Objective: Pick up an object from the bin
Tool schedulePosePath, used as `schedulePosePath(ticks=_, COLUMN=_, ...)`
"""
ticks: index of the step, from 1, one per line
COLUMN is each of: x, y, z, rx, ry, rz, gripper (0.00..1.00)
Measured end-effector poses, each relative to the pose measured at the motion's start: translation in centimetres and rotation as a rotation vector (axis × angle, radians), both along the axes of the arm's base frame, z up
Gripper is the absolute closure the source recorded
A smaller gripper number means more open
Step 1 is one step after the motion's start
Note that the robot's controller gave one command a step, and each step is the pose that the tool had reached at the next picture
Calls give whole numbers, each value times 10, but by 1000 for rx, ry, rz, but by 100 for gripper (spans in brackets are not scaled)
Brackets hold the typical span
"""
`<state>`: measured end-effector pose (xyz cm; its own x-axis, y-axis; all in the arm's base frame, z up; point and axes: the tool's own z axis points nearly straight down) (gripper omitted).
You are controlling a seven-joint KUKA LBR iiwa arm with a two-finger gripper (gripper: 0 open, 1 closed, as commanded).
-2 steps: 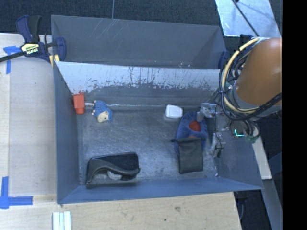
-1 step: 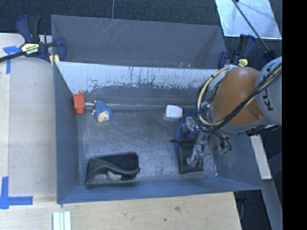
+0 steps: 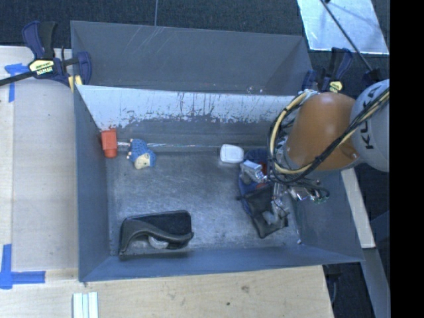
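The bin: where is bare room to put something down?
Bare floor lies mid-bin, bordered by the white block, the blue-and-yellow toy and the black shoe-shaped thing. Crowded at the right, where the tool hangs over dark blue things.

One grey metal bin (image 3: 93, 197) sits there, and I count four things lying plainly apart in it: one small orange-red block (image 3: 108, 143), one little blue-and-cream toy figure (image 3: 140, 155), one white rounded plastic piece (image 3: 231, 154), and one large black curved thing (image 3: 156, 232) shaped rather like a shoe. Each is the only one of its kind. Under the single robot arm (image 3: 321, 134) lies a small tangle of dark blue and black pieces (image 3: 264, 225), at least two by my eye, with one small silver-and-blue bit (image 3: 252, 170) at its upper edge. I cannot count that tangle exactly.
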<state>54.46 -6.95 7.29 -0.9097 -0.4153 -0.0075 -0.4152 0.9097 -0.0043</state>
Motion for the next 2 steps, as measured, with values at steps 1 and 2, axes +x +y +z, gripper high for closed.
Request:
schedulePosePath(ticks=1, x=9, y=2, z=7, rx=3, ry=-30, rz=0, gripper=100)
schedulePosePath(ticks=2, x=39, y=-14, z=186, rx=-1, ry=-5, rz=14, gripper=100)
